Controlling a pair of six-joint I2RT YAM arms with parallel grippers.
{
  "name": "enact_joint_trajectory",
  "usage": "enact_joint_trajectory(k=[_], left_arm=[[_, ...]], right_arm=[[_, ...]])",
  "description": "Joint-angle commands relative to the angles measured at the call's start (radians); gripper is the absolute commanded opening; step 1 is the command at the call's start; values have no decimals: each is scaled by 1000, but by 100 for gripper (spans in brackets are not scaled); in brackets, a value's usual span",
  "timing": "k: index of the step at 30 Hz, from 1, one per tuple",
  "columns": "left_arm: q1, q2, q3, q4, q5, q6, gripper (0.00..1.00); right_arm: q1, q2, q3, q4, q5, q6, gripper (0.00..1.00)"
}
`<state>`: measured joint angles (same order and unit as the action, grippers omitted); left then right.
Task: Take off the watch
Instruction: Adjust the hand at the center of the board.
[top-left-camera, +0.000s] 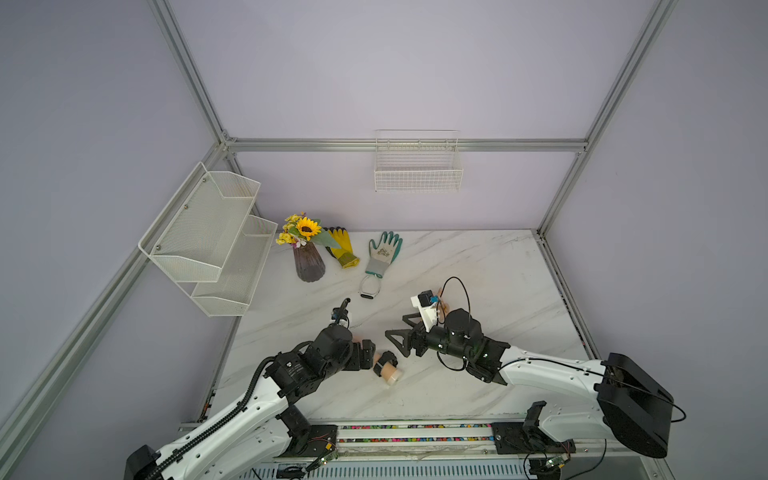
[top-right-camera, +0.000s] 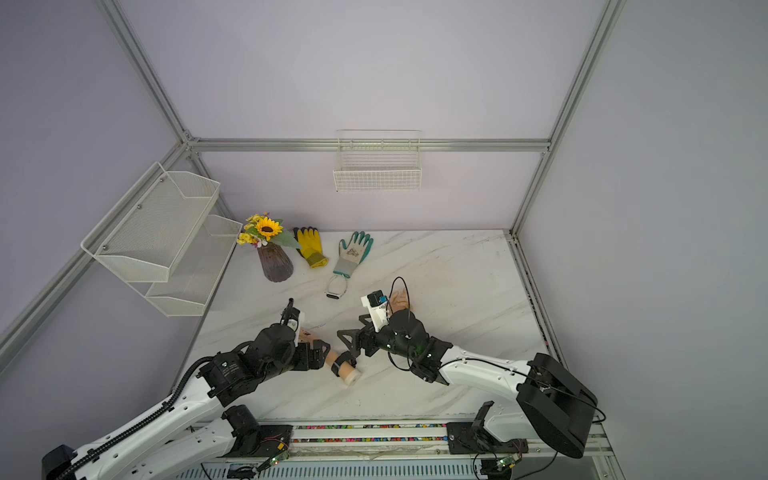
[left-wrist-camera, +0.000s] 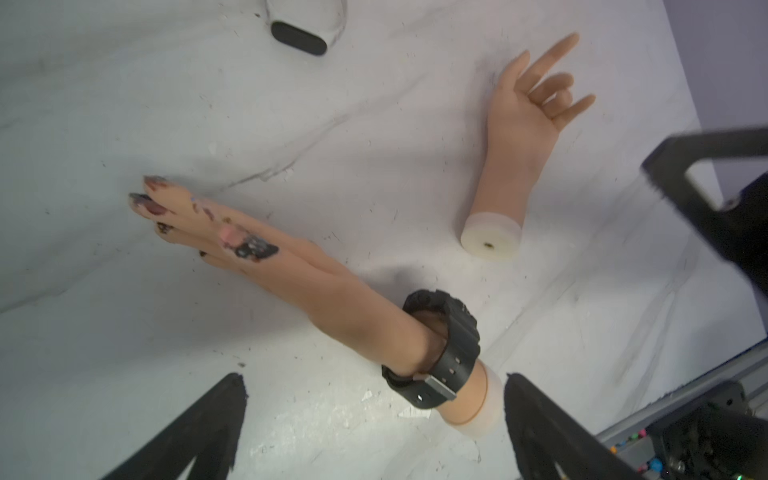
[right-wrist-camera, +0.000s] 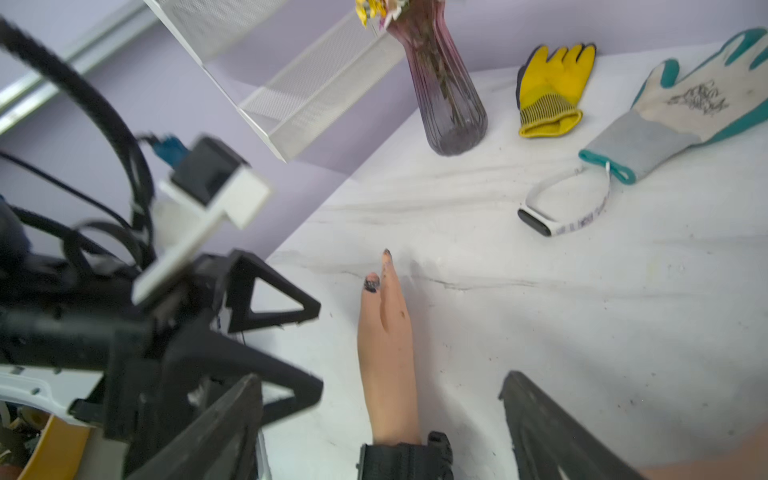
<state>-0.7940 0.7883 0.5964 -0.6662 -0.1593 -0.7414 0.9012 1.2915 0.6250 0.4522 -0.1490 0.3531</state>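
Both my claws stand wide apart and hold nothing. The chunky black plastic wristwatch (left-wrist-camera: 440, 353) is strapped round the wrist of the flesh-coloured mannequin hand with dark painted nails (left-wrist-camera: 340, 291). That hand lies on the white marble table (top-left-camera: 478, 270) near the middle of its front edge, by my arm bases. The hand's long axis runs aslant, with the cut stump toward the front edge and the fingertips toward the back left corner. The watch rings that axis crosswise, so I judge it must slide off over the stump.

My left claw (left-wrist-camera: 374, 378) looks down on the watch from just beside it, the strap lying between its two black fingers (left-wrist-camera: 536, 424) and closer to one of them. My right claw (right-wrist-camera: 382, 378) hangs beside the hand, to the back right of the watch. I judge both about equally near, though the left has the plainer view of the silver metal buckle (left-wrist-camera: 436, 384).

In both top views my left arm covers most of the hand's fingers. The watch dial faces away from every camera, and the right wrist view cuts the watch off at the frame edge. How tightly the strap sits in the buckle I cannot tell.
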Motion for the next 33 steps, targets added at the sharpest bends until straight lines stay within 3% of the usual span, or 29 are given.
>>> enact_joint_trajectory(k=[1,4,7,10,12,16,22,26,33], left_arm=[[-36,1,-25,-17,-74,-65,96],[-34,-38,-64,37,-114,-113,97],[-15,-77,-107,110,-91,-110,100],[64,-90,-146,162,12,-145,100],[165,-112,-214,276,161,-196,100],[315,-142,-336,539,384,-302,96],[389,51,-270,588,528,-279,74],[401,160,-220,559,542,-265,70],[415,234,-156,518,512,-197,68]], right_arm=[[22,-26,46,-71,120,-302,86],[44,-10,69,-80,195,-597,85],[60,4,84,-97,156,-936,84],[71,22,102,-123,72,-1183,78],[74,48,133,-174,10,-1273,69],[103,132,199,-340,-31,-1344,65],[126,237,265,-530,-46,-1371,63],[126,283,301,-597,-82,-1372,59],[119,398,349,-625,-137,-1350,47]])
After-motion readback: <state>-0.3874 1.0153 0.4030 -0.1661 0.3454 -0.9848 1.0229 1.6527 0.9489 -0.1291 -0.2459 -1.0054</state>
